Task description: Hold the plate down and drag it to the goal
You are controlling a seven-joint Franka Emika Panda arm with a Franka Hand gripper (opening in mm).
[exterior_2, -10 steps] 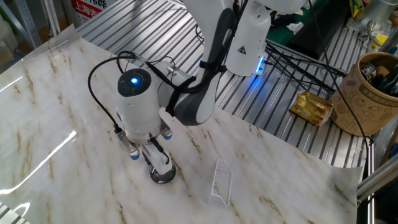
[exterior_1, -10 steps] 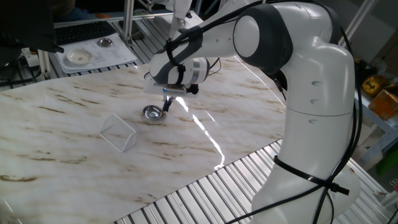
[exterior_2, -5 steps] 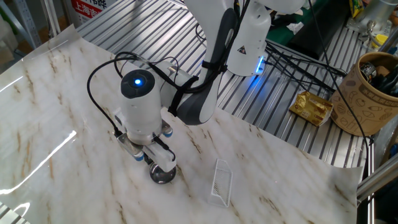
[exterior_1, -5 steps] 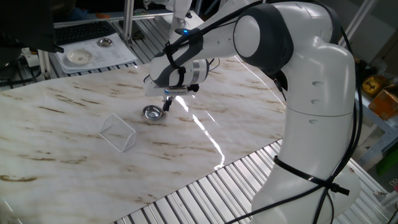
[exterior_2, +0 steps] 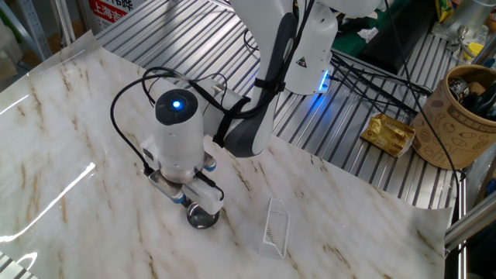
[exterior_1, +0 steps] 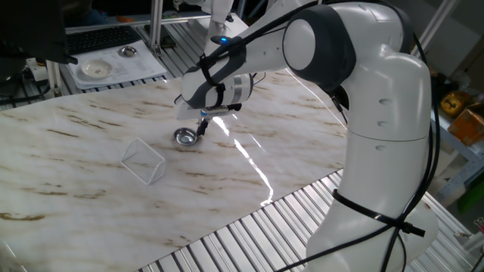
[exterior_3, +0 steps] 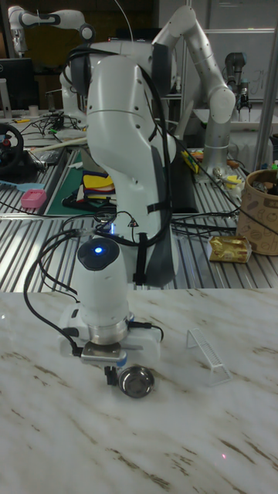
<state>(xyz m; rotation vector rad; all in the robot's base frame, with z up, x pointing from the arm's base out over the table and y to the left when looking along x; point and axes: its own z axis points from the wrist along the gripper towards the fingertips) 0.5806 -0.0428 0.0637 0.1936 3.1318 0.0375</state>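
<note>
— Fingers [exterior_1: 201, 130]: how do yours stand?

— They are shut. My own wrist hides them in the other fixed view, and in the tall fixed view only a dark tip shows at the dish's edge. They come down at the rim of the plate [exterior_1: 185, 137], on its side nearest my arm. Whether they touch it I cannot make out.

— Where is the plate?

— Flat on the bench [exterior_1: 91, 174], mid-surface, near the goal [exterior_1: 144, 160] but apart from it and wholly outside it. From one fixed view the goal lies toward the bench's front edge from the plate.

— Anything else hard to read?

— The goal's lines are faint; in the tall fixed view it shows as a thin tilted outline [exterior_3: 208, 356].

— The surface and the room?

— Pale marble with brown veins, on ribbed metal. A white tray [exterior_1: 113, 64] behind holds a beige saucer [exterior_1: 96, 69] and a second small silver dish [exterior_1: 128, 51]. A brown cup [exterior_2: 455, 116] stands off to the side.

— Counts?

— Two silver dishes, one saucer, one goal.
</note>
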